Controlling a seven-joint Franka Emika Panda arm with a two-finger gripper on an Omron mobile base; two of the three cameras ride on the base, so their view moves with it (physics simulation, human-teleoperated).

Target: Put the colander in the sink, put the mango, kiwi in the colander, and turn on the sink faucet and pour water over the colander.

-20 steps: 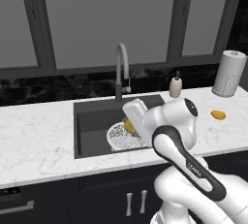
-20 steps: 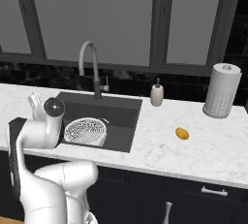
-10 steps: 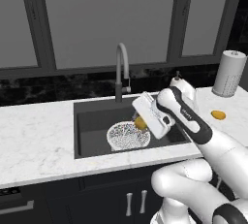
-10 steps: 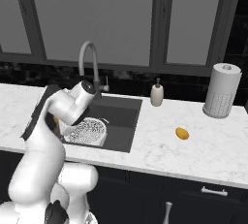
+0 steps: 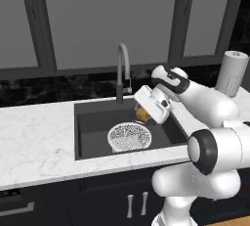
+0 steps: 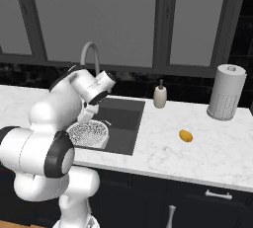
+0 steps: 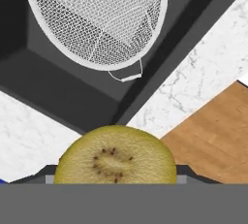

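The white mesh colander (image 5: 129,136) (image 6: 88,133) (image 7: 97,19) sits on the floor of the dark sink (image 5: 93,122) (image 6: 124,118). My gripper (image 5: 143,115) hangs over the sink's right part, just above and to the right of the colander, shut on the kiwi (image 5: 142,114) (image 7: 115,155). In the hand view the kiwi's seeded end faces the camera, with the colander beyond it. The mango (image 6: 186,135) lies on the marble counter right of the sink. The grey gooseneck sink faucet (image 5: 122,68) (image 6: 91,57) stands behind the basin. No water runs from it.
A cream soap bottle (image 6: 159,96) stands behind the sink's right corner. A paper towel roll (image 6: 226,91) (image 5: 232,73) stands at the back right of the counter (image 6: 197,148). Dark windows back the counter. Wooden floor (image 7: 213,140) lies below the counter's front edge.
My arm has swung up and to the right from a low folded pose. The gripper with the kiwi has stayed over the sink, shifting slightly right and up.
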